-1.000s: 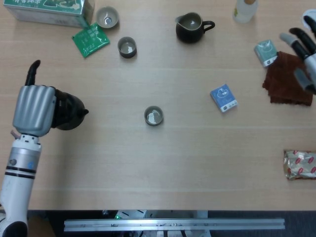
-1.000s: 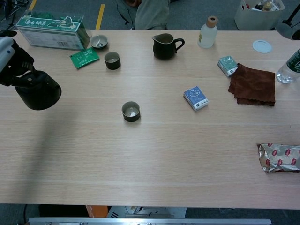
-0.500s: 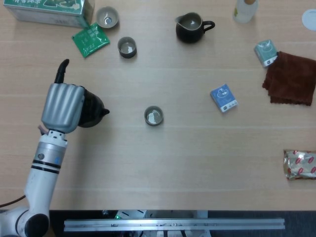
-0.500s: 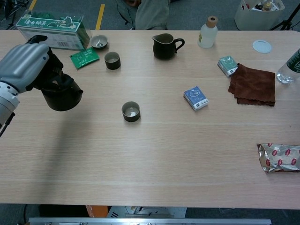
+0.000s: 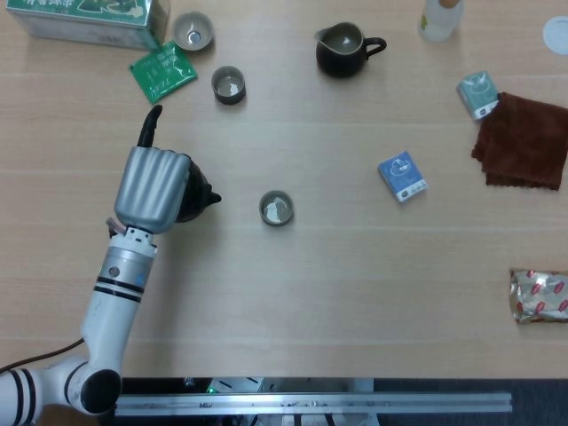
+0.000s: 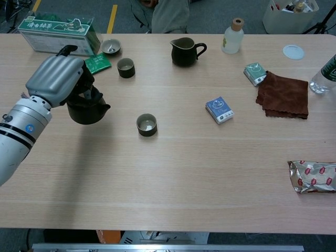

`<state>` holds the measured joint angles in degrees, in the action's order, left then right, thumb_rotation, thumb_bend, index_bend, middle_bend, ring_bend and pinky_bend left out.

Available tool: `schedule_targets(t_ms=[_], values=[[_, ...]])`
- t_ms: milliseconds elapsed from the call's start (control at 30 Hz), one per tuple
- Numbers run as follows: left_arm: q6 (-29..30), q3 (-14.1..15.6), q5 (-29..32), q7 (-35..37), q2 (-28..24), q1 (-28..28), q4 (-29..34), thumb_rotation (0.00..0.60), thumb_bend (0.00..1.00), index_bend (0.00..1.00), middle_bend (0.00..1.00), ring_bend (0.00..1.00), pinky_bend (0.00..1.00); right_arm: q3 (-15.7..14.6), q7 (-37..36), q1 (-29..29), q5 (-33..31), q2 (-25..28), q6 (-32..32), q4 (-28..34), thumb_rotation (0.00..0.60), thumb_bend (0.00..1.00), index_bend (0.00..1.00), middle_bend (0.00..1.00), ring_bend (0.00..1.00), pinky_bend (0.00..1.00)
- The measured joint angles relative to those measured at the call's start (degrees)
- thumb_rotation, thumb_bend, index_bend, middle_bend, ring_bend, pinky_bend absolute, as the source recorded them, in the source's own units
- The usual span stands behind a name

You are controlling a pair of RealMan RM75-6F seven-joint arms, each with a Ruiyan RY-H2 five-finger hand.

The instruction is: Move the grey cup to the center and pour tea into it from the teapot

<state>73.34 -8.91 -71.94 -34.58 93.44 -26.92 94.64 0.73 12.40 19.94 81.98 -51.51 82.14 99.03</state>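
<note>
Left hand (image 5: 155, 185) | fingers wrapped around teapot (image 6: 88, 109) | lifted

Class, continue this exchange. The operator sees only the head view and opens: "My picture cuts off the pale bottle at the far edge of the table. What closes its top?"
Observer: A cork stopper sits in the pale bottle.
Operator: Is anything standing to the right of the brown cloth?
Observer: Yes, a clear plastic bottle with a green label stands at the table's right edge, beyond the brown cloth.
Operator: Is anyone behind the table?
Observer: A person in light clothing is at the far side, behind the dark pitcher.
</note>
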Motion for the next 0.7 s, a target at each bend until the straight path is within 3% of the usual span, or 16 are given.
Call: schedule_targets(t_ms=[700], values=[[-0.78, -1.24, 2.68, -3.46, 8.03, -3.64, -7.75, 0.567, 0.30, 1.00, 1.00, 0.83, 0.06, 2.62, -3.31, -3.91, -0.52, 0.81, -0.26, -1.80, 0.600, 0.35, 0.20, 0.21, 0.04, 0.07]])
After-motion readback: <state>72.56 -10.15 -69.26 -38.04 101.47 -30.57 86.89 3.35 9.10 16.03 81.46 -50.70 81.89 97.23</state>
